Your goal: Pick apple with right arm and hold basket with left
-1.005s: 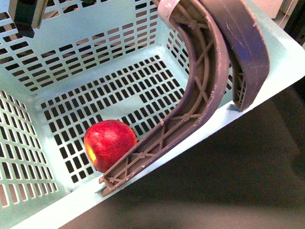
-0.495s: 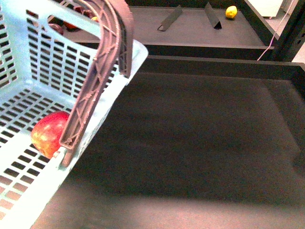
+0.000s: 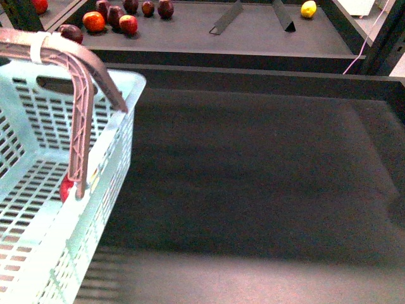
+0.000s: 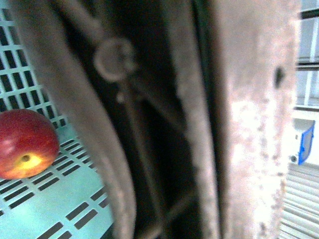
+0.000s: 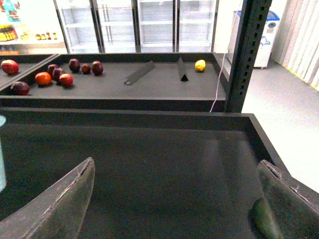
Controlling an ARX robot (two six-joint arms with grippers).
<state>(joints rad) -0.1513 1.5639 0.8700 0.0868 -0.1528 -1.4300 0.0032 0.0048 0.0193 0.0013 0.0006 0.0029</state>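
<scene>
Colleague: What are the fingers doing?

Operator: On my right wrist camera, the right gripper (image 5: 175, 164) shows two dark fingers (image 5: 70, 199) spread wide with nothing between them. It hovers over a bare black shelf (image 5: 164, 144). I cannot judge the left gripper. Its wrist camera is filled by the blurred brown ribbed handle (image 4: 149, 124), so I cannot tell whether its fingers are clamped on anything.

Colleague: And the apple?

Operator: The apple (image 4: 27, 144) lies on the slotted floor of the mint-green basket (image 3: 130, 85), with its yellow stem dimple facing the left wrist camera. From the front camera I see only a red sliver of it, tucked against the near wall beside the foot of the handle. The basket is at the far left of that view, well apart from where the right gripper hangs.

Colleague: What worries you?

Operator: The apple is loose and round. I judge that any tilt or swing of the basket would send it rolling across the floor. If the left grip is shallow, the handle could slip out and the basket could drop onto the shelf.
</scene>
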